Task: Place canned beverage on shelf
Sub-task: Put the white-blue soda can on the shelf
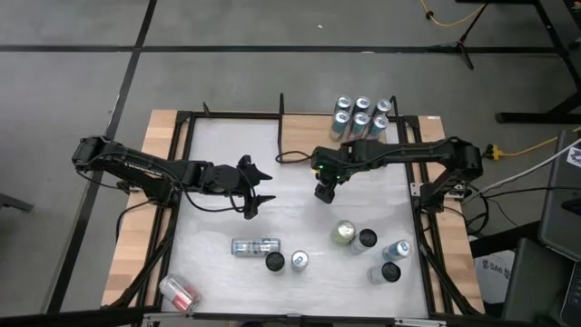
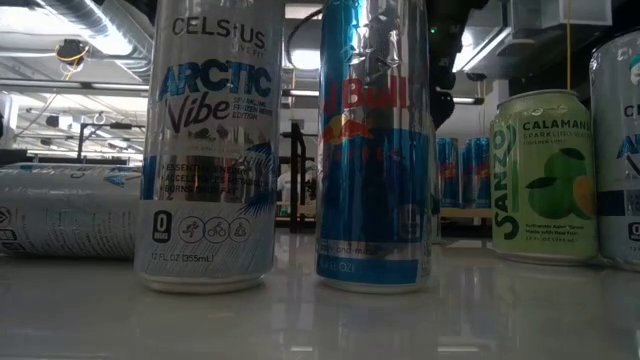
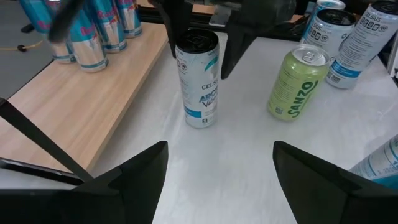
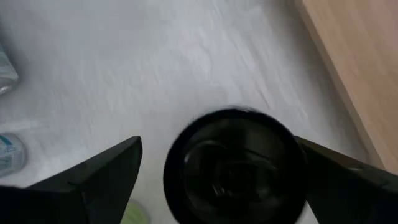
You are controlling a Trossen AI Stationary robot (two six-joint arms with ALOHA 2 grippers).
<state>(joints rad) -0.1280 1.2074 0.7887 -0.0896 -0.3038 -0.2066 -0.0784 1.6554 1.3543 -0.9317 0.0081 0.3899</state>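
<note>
Item: right end effector (image 4: 217,180), fingers apart astride the black-topped can (image 4: 236,165); I'd centre, close low, then carry to shelf (image 1: 363,136).

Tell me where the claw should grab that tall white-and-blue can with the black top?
Grip the tall white-and-blue metal can with the black top around its upper wall, coming straight down from above: it stands upright, and the open right claw hangs over it, a finger on each side.

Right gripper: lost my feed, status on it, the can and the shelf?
Right gripper open, astride black-topped Celsius can. Left gripper open, idle mid-table. Shelf holds six cans. Nothing blocking.
</note>
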